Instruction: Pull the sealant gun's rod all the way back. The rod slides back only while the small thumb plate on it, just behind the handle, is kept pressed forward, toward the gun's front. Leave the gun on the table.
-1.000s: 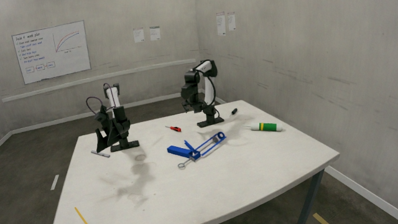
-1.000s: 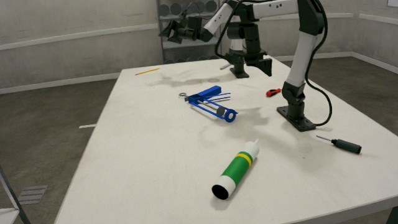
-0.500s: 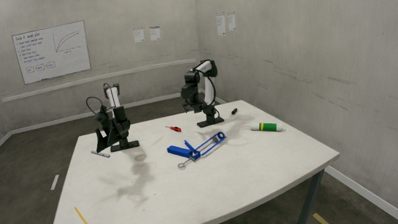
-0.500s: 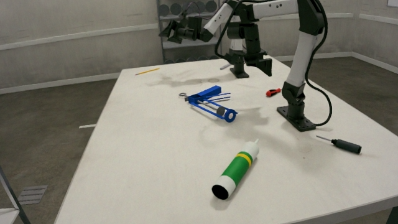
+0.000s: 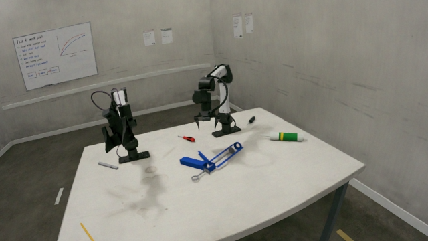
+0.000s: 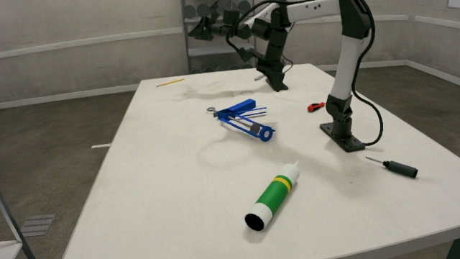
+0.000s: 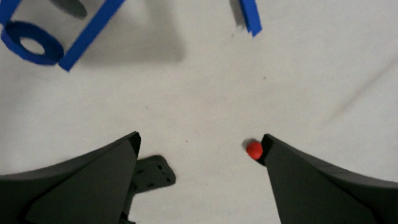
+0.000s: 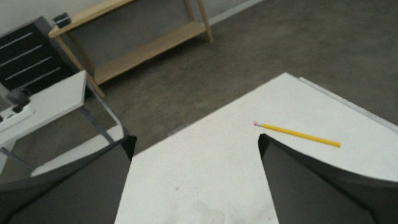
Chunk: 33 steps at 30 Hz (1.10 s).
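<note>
A blue sealant gun (image 5: pixel 209 164) (image 6: pixel 235 109) (image 7: pixel 92 32) lies on the white table (image 5: pixel 267 187) (image 6: pixel 162 187) (image 7: pixel 200 95) (image 8: pixel 200 170), near its middle. Its rod (image 5: pixel 197 176) has a ring at the rear end, sticking out a short way behind the handle (image 5: pixel 192 163) (image 6: pixel 244 106); the gray disc (image 5: pixel 231 150) (image 6: pixel 255 128) sits close to the gun's front ring, so the rod is not pulled back.

The left gripper (image 5: pixel 206 126) (image 6: pixel 260 66) (image 7: pixel 201 135) points down above the table, fingers spread and holding nothing, apart from the gun. The right gripper (image 5: pixel 115 145) (image 6: pixel 200 29) (image 8: pixel 195 137) is raised well away from the gun, also spread and holding nothing.

A green and white tube (image 5: pixel 288 136) (image 6: pixel 274 196) lies beyond the gun's front end. Also on the table are a red screwdriver (image 5: pixel 188 138) (image 6: pixel 315 107) (image 7: pixel 254 150), a dark screwdriver (image 5: pixel 252 120) (image 6: pixel 400 169), a gray pen (image 5: pixel 108 165) and a yellow pencil (image 5: pixel 87 231) (image 6: pixel 170 83) (image 8: pixel 300 135).
</note>
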Each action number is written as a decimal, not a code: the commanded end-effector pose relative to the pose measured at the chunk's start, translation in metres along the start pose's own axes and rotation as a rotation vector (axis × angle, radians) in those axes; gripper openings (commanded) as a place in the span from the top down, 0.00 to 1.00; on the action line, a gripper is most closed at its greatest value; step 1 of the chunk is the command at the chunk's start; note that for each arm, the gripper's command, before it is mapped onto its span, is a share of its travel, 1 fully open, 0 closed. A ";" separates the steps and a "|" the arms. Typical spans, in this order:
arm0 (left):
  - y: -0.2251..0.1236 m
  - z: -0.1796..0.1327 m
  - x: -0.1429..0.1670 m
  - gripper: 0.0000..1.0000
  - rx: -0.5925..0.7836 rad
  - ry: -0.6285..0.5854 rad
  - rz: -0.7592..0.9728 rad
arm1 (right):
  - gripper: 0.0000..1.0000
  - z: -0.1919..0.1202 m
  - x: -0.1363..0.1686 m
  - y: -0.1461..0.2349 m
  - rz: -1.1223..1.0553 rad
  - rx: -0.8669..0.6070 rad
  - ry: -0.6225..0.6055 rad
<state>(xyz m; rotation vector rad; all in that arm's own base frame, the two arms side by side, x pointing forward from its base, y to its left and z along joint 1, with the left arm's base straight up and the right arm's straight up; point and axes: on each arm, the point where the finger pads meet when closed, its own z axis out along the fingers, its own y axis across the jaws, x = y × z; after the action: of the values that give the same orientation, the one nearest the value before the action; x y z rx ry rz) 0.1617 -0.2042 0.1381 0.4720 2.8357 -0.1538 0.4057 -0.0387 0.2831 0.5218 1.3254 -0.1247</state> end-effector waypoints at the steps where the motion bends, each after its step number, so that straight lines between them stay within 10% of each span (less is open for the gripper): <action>1: -0.007 0.025 -0.046 0.00 0.054 -0.163 0.098 | 0.00 -0.002 0.006 0.009 -0.089 -0.097 0.117; 15: -0.015 0.085 -0.160 0.00 0.159 -0.586 0.339 | 0.00 -0.028 -0.060 0.045 -0.266 -0.423 0.230; 33: -0.006 0.107 -0.158 0.00 0.143 -0.559 0.340 | 0.00 -0.024 -0.076 0.049 -0.259 -0.423 0.201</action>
<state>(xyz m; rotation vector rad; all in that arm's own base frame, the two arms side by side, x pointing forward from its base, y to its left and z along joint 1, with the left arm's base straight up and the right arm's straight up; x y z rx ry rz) 0.3277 -0.2722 0.0854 0.7769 2.1804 -0.3549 0.3834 -0.0021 0.3626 0.0209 1.5575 -0.0026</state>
